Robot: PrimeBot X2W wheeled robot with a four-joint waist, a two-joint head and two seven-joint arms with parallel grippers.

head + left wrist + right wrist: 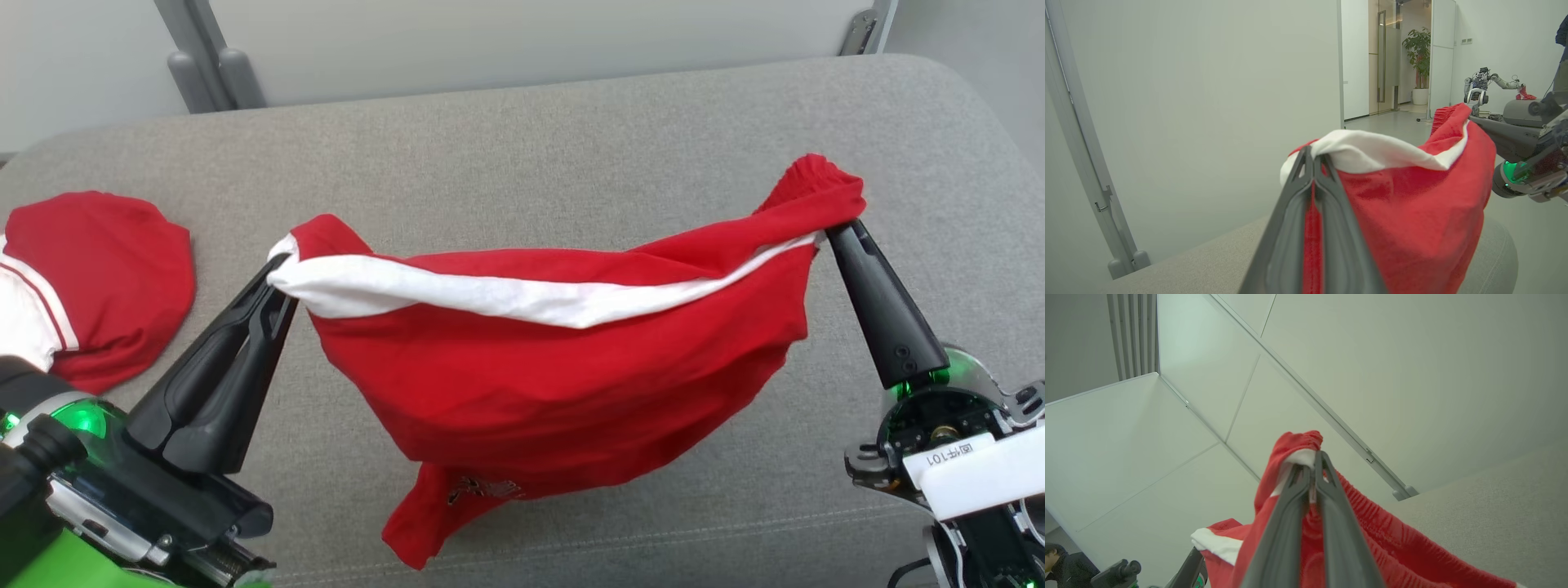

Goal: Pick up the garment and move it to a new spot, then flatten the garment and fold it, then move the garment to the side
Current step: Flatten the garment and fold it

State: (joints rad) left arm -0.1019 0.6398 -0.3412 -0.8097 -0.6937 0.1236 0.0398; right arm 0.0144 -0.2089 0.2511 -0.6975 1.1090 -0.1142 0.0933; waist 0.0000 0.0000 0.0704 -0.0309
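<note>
Sagging mid-frame over grey woven cushion [571,139]: soft red garment [555,384], white-banded, both jaws clamped on its corners; second red garment [90,278] far left.

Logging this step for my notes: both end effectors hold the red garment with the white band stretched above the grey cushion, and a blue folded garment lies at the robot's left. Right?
Not quite: the folded garment at the robot's left is red and white, not blue, as the head view shows. The rest stands: left end effector and right end effector hold the red garment with the white band above the grey cushion.
</note>
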